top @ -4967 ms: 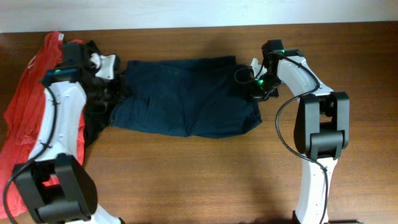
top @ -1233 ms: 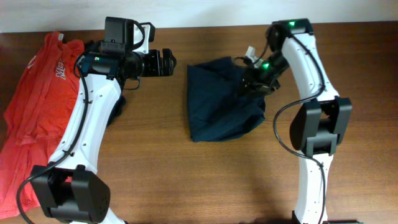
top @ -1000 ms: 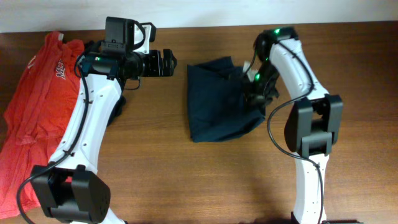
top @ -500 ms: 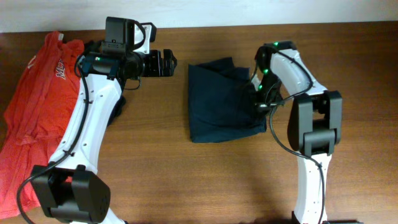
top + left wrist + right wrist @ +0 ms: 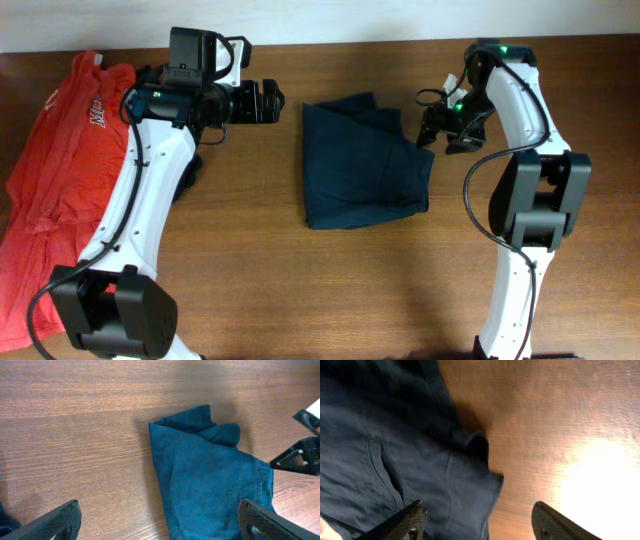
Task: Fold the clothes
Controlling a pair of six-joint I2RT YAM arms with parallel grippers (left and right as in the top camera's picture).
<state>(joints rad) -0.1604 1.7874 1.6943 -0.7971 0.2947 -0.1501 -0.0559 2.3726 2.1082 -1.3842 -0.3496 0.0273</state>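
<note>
the dark blue garment [image 5: 362, 165] lies near the middle of the table [image 5: 300, 300], doubled into a rough rectangle. there is a lumpy bunch of cloth at its far right corner, and a pocket seam shows in the right wrist view. to my eye that reads as one fold made, with the edges not squared.

your right gripper [image 5: 438, 130] sits just beside the garment's upper right edge, fingers spread wide and holding nothing. from its own camera the cloth's corner lies below the gap, not pinched. i judge it's placed there because that bunched corner is the part that needs tidying, or the next grab.

your left gripper [image 5: 266, 102] hovers off the garment's left side, apart from it, fingers also spread and empty. it points toward the cloth, so its camera frames most of the fold.

the red clothes [image 5: 55, 170] lie heaped at the table's left edge, well apart, likely waiting their turn.
</note>
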